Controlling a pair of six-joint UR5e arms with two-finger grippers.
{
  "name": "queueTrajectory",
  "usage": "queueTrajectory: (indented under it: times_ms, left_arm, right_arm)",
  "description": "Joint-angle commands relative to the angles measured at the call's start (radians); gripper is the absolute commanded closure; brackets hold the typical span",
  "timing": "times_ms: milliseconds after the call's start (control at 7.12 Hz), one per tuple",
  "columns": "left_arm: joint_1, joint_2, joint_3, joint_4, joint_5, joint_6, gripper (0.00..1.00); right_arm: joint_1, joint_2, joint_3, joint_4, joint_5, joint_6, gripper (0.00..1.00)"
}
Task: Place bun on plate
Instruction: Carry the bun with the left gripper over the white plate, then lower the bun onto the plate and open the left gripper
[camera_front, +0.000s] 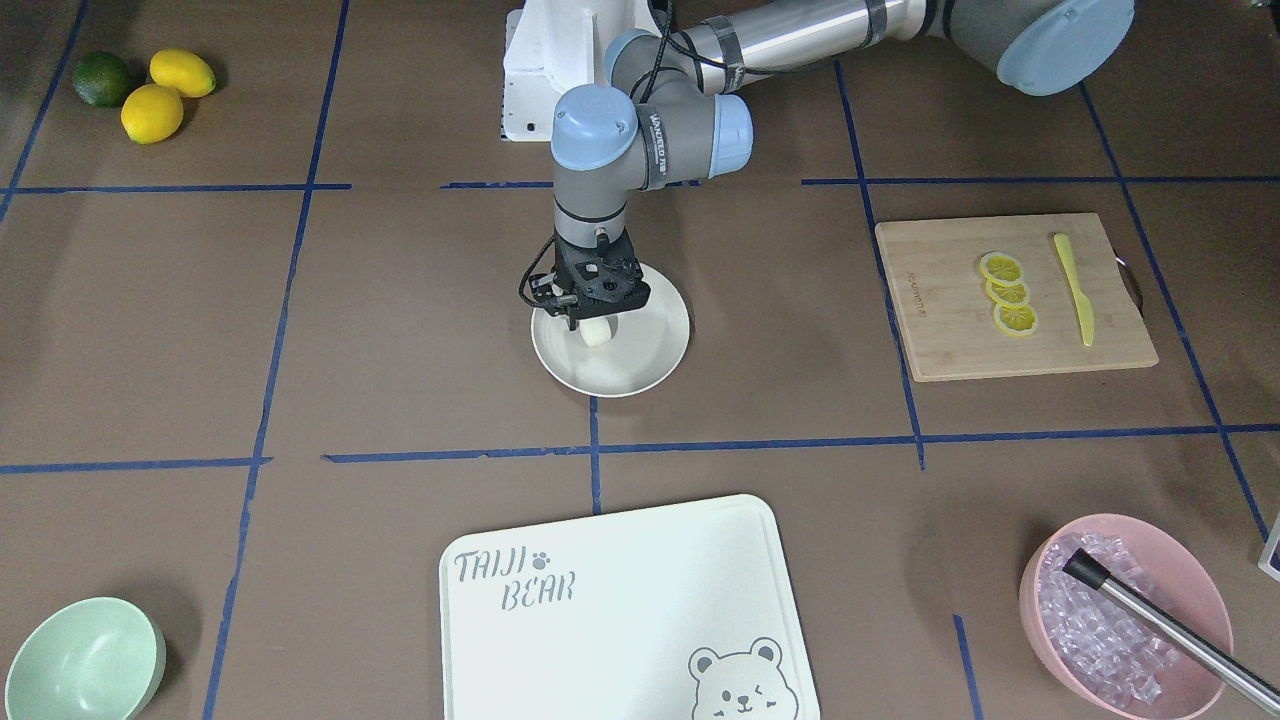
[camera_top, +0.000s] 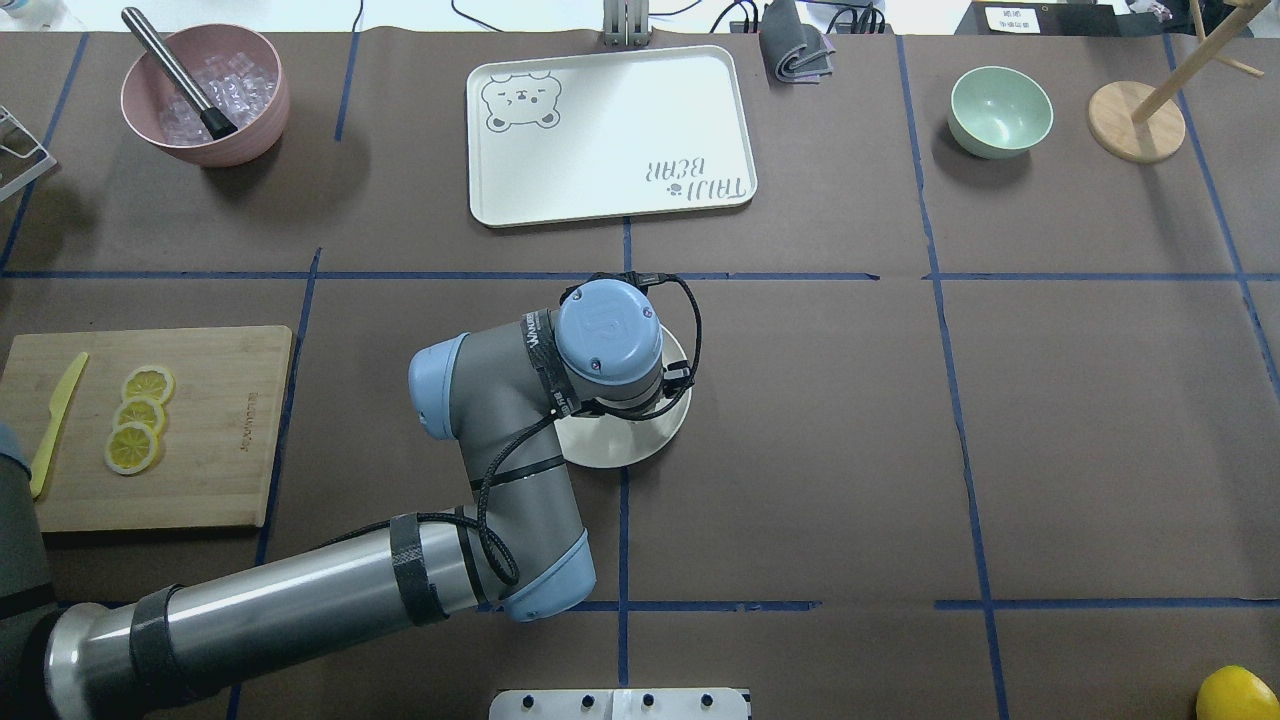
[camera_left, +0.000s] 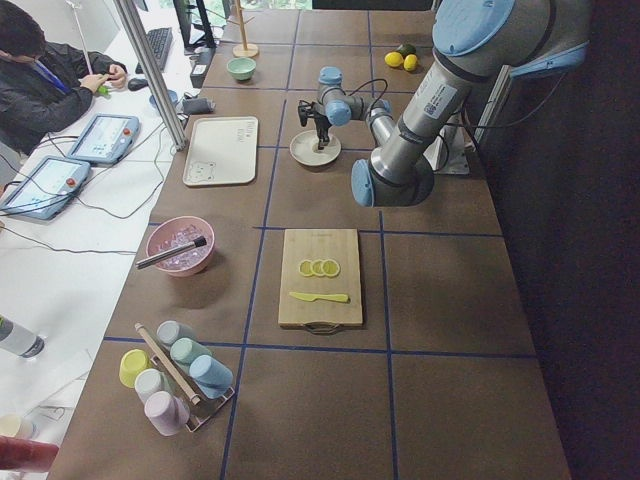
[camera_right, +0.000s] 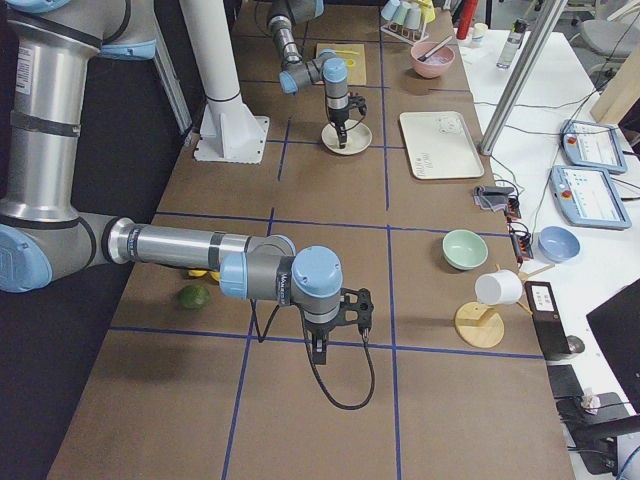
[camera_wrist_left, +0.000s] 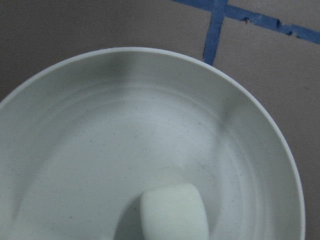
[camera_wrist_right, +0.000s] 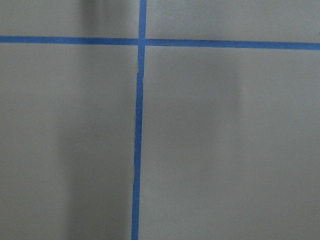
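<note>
The small white bun (camera_front: 598, 334) is between the fingers of my left gripper (camera_front: 590, 326), which points straight down over the cream-white plate (camera_front: 645, 350) at the table's middle. The gripper is opening to release the bun, which is at or just above the plate's floor, left of centre. In the left wrist view the bun (camera_wrist_left: 174, 212) shows at the bottom edge over the plate (camera_wrist_left: 150, 125); no fingers show there. From overhead the wrist hides both bun and gripper, and only the plate's edge (camera_top: 640, 448) shows. My right gripper (camera_right: 326, 345) hangs over bare table; I cannot tell its state.
A wooden cutting board (camera_front: 950, 340) holds three lemon slices (camera_front: 1008, 293) and a yellow knife (camera_front: 1076, 290). A white bear tray (camera_front: 620, 610), a mint-green bowl (camera_front: 80, 660), a pink bowl of ice (camera_front: 1120, 620) and lemons with a lime (camera_front: 150, 90) lie around.
</note>
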Motion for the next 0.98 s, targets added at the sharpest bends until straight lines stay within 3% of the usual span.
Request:
queueTrajectory:
  times_ms: [0, 421, 842]
  left_arm:
    - [-0.010, 0.010, -0.041, 0.011, -0.010, 0.003, 0.00]
    - [-0.042, 0.021, -0.216, 0.193, -0.041, 0.008, 0.00]
    - [-0.149, 0.245, -0.505, 0.378, -0.146, 0.309, 0.00]
  right_arm:
    - [0.000, 0.000, 0.000, 0.000, 0.000, 0.001, 0.00]
    - [0.000, 0.000, 0.000, 0.000, 0.000, 0.001, 0.00]
    - [0.000, 0.000, -0.002, -0.001, 0.000, 0.000, 0.00]
